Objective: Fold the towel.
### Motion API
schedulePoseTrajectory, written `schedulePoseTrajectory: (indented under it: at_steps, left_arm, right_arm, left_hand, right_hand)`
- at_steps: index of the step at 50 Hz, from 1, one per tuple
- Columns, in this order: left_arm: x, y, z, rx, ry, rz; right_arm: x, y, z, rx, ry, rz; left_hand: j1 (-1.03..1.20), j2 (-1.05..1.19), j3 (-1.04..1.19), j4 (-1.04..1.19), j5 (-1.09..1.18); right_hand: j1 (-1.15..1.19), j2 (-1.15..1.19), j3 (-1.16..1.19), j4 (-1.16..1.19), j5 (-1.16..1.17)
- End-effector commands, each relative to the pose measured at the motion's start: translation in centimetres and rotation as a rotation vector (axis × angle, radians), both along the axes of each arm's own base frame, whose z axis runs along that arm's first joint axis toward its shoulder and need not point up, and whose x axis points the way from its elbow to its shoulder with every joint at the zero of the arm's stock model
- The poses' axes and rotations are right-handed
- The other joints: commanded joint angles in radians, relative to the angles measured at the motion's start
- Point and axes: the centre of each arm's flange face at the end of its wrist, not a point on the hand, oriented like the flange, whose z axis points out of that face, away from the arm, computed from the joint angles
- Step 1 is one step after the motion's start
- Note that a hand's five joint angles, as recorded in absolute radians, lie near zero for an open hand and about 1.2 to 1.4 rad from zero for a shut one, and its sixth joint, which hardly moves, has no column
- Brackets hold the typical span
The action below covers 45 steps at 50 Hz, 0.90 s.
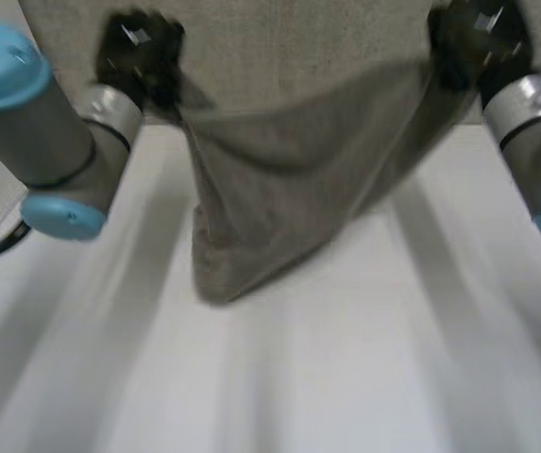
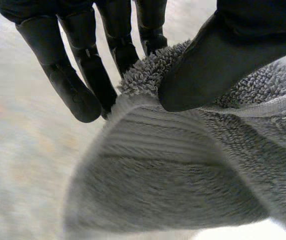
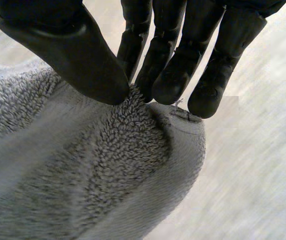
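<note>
At the left, the left hand [image 1: 140, 58] was at the far side of the table [image 1: 364, 368] and held one corner of the towel [image 1: 279, 179]. In its wrist view the thumb [image 2: 222, 60] pressed the thick pile against the fingers [image 2: 108, 75], which were nearly straight, so the grip was a pinch and not a full closing. Between the two hands the towel hung in a loose sag, and one folded part of it reached toward the near side, a little left of the middle. It hung clear of the table there, though the head view was smeared. At the right, the right hand [image 1: 473, 47] pinched the other corner in the same manner, with its thumb and its fingertips [image 3: 172, 85] meeting on the hemmed edge of the cloth.

I judged that the step in hand was the swinging of the whole lifted towel, held by two corners, to spread it on the table. The next move would call for both hands to travel evenly, with the edge taut between them, and to lower the corners onto the table before the pinches are released
</note>
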Motion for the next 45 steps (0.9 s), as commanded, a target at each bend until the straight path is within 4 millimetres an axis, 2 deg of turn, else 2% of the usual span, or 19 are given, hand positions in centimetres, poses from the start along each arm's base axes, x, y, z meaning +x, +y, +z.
schedulePoseTrajectory:
  at_steps: [1,2,3,5,6,8,9,11,12,14,16,17,19,24,26,30,32,34,45]
  left_arm:
    - [3.4,0.6,2.7,-0.001,0.163,0.045]
    - [3.8,0.8,1.8,0.030,0.147,0.056]
    - [3.8,0.8,1.8,0.030,0.146,0.056]
    - [4.1,2.0,-1.3,0.158,0.091,0.060]
    - [4.1,2.0,-1.3,0.159,0.091,0.060]
    - [4.6,4.0,-4.6,0.312,0.024,0.052]
    - [4.6,4.0,-4.6,0.313,0.024,0.052]
    - [5.1,6.1,-7.9,0.451,-0.054,0.035]
    - [5.1,6.1,-8.0,0.452,-0.055,0.035]
    - [5.7,7.9,-11.2,0.550,-0.144,0.028]
    - [6.2,8.6,-12.6,0.586,-0.194,0.030]
    - [6.2,8.6,-12.6,0.586,-0.195,0.030]
    - [6.9,10.0,-14.7,0.633,-0.288,0.033]
    - [7.7,10.6,-16.0,0.662,-0.354,0.042]
    - [7.6,10.6,-16.0,0.658,-0.355,0.040]
    - [7.6,10.4,-15.6,0.647,-0.351,0.041]
    - [7.5,10.3,-15.4,0.639,-0.349,0.038]
    - [7.3,10.2,-15.2,0.625,-0.345,0.038]
    - [7.3,9.5,-15.2,0.596,-0.333,0.044]
  right_arm:
    - [-0.5,2.1,1.7,-0.028,-0.083,0.034]
    - [-0.2,2.5,0.7,0.028,-0.055,0.058]
    - [-0.2,2.5,0.7,0.028,-0.055,0.058]
    - [0.2,3.6,-1.5,0.150,0.009,0.109]
    - [0.2,3.6,-1.5,0.150,0.010,0.109]
    - [0.1,4.8,-4.4,0.283,0.096,0.138]
    - [0.1,4.8,-4.4,0.283,0.097,0.138]
    - [-0.2,6.1,-7.3,0.396,0.191,0.139]
    - [-0.2,6.1,-7.3,0.397,0.192,0.139]
    - [-0.7,7.4,-10.6,0.500,0.316,0.134]
    - [-0.9,8.1,-12.0,0.539,0.382,0.135]
    - [-0.9,8.2,-12.0,0.539,0.383,0.135]
    - [-1.6,9.3,-14.1,0.586,0.483,0.136]
    - [-3.0,9.6,-15.9,0.634,0.532,0.116]
    - [-3.1,9.7,-16.9,0.667,0.533,0.119]
    - [-3.3,9.7,-17.2,0.674,0.525,0.114]
    - [-3.4,9.7,-17.4,0.672,0.521,0.110]
    - [-3.4,9.7,-17.8,0.645,0.516,0.104]
    - [-3.5,9.6,-18.4,0.619,0.521,0.102]
  left_hand:
    - [-0.059,-0.098,-0.151,-0.129,-0.277]
    - [-0.059,-0.098,-0.151,-0.129,-0.277]
    - [-0.059,-0.098,-0.151,-0.129,-0.277]
    - [-0.059,-0.098,-0.151,-0.129,-0.277]
    - [-0.059,-0.098,-0.151,-0.129,-0.277]
    - [-0.059,-0.098,-0.151,-0.129,-0.277]
    - [-0.059,-0.098,-0.151,-0.129,-0.277]
    - [-0.059,-0.098,-0.151,-0.129,-0.277]
    - [-0.059,-0.098,-0.151,-0.129,-0.277]
    - [-0.059,-0.098,-0.151,-0.129,-0.277]
    - [-0.059,-0.098,-0.151,-0.129,-0.277]
    - [-0.059,-0.098,-0.151,-0.129,-0.277]
    - [-0.059,-0.098,-0.151,-0.129,-0.277]
    - [-0.059,-0.098,-0.151,-0.129,-0.277]
    - [-0.059,-0.098,-0.151,-0.129,-0.277]
    - [-0.059,-0.098,-0.151,-0.129,-0.277]
    - [-0.059,-0.098,-0.151,-0.129,-0.277]
    - [-0.059,-0.098,-0.151,-0.129,-0.277]
    - [-0.059,-0.098,-0.151,-0.129,-0.277]
  right_hand:
    - [0.066,0.078,0.055,0.058,0.069]
    - [0.066,0.078,0.055,0.058,0.069]
    - [0.066,0.078,0.055,0.058,0.069]
    - [0.066,0.078,0.055,0.058,0.069]
    - [0.066,0.078,0.055,0.058,0.069]
    - [0.066,0.078,0.055,0.058,0.069]
    - [0.066,0.078,0.055,0.058,0.069]
    - [0.066,0.078,0.055,0.058,0.069]
    - [0.066,0.078,0.055,0.058,0.069]
    - [0.066,0.078,0.055,0.058,0.069]
    - [0.066,0.078,0.055,0.058,0.069]
    - [0.066,0.078,0.055,0.058,0.069]
    - [0.066,0.078,0.055,0.058,0.069]
    - [0.066,0.078,0.055,0.058,0.069]
    - [0.066,0.078,0.055,0.058,0.069]
    - [0.066,0.078,0.055,0.058,0.069]
    - [-0.036,-0.023,-0.047,-0.044,-0.033]
    - [-0.428,-0.415,-0.439,-0.435,-0.425]
    - [-0.694,-0.681,-0.704,-0.701,-0.691]
